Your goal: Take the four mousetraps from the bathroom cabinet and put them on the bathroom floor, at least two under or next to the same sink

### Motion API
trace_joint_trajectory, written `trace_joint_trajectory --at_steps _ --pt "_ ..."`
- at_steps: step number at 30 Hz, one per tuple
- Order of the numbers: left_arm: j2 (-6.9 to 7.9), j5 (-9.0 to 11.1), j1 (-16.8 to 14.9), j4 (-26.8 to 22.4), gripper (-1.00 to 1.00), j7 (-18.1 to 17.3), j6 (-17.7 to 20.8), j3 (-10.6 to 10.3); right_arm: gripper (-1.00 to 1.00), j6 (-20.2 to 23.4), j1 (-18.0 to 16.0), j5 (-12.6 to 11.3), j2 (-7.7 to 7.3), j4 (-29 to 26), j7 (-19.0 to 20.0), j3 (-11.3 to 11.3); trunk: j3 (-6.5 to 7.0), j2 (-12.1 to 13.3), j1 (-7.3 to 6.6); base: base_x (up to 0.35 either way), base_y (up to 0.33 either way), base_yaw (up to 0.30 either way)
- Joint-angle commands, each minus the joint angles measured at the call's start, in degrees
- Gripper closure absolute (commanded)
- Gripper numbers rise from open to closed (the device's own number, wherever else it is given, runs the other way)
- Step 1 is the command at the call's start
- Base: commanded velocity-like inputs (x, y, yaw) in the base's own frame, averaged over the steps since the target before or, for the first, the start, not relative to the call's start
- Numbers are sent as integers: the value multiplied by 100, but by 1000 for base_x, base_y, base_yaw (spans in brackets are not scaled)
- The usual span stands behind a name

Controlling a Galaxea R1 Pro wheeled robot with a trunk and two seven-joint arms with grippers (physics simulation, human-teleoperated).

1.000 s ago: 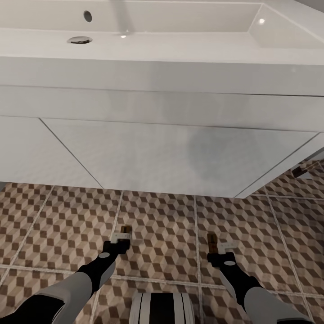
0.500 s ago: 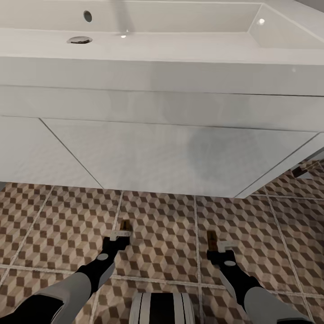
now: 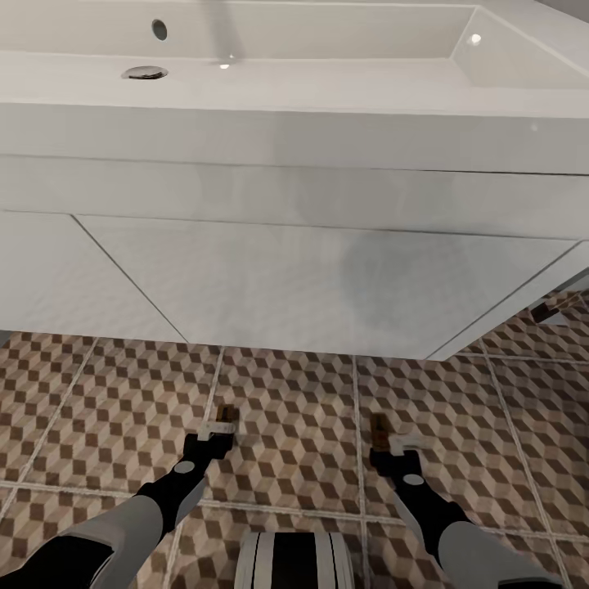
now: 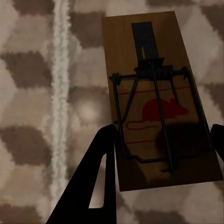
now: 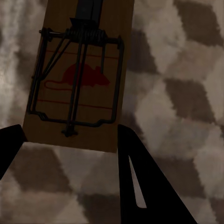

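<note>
Risk lies in the withdrawal: a finger dragging across either mousetrap could snag its wire and skid it away from the bathroom sink (image 3: 270, 123). The left gripper (image 3: 214, 439) stands with fingers parted astride the left mousetrap (image 4: 156, 102), which it holds above the bathroom floor (image 3: 294, 409) just in front of the sink. The right gripper (image 3: 391, 448) likewise holds the right mousetrap (image 5: 77, 74), not yet released beside the sink.
</note>
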Motion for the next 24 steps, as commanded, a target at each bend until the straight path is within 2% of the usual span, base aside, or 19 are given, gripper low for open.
trace_joint_trajectory --at_steps 1,8,24 --pt "0 19 -3 9 100 53 -13 -52 100 -65 -3 12 9 7 -32 36 -3 -1 -1 0 0 0" --pt "1 21 -3 58 100 46 2 -54 100 -282 -7 7 22 22 -34 39 -3 -1 -1 0 0 0" --pt "44 13 -3 84 100 35 -13 -61 100 -358 -12 32 39 -8 -25 62 -3 -1 -1 0 0 0"
